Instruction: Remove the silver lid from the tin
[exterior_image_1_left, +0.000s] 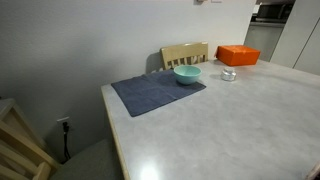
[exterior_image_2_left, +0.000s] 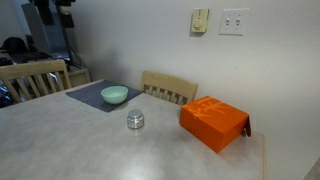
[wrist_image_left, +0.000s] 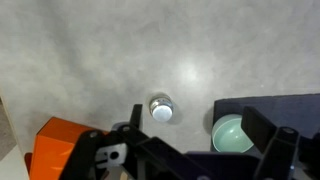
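The tin (wrist_image_left: 160, 101) is a small round silvery container standing on the grey table, with the silver lid (wrist_image_left: 162, 112) seated on top of it. It also shows in both exterior views (exterior_image_1_left: 229, 74) (exterior_image_2_left: 135, 121), between the teal bowl and the orange box. My gripper (wrist_image_left: 200, 130) hangs high above the table, open and empty. In the wrist view the tin lies just beyond my left finger and the bowl sits by my right finger. The gripper is visible in only the second exterior view.
A teal bowl (exterior_image_1_left: 187, 74) (exterior_image_2_left: 114, 95) (wrist_image_left: 233, 136) sits on a blue-grey mat (exterior_image_1_left: 150, 95) (exterior_image_2_left: 88, 97). An orange box (exterior_image_1_left: 238, 54) (exterior_image_2_left: 214, 123) (wrist_image_left: 60, 145) lies beside the tin. Wooden chairs (exterior_image_1_left: 185, 52) (exterior_image_2_left: 168, 88) stand at the table's edges.
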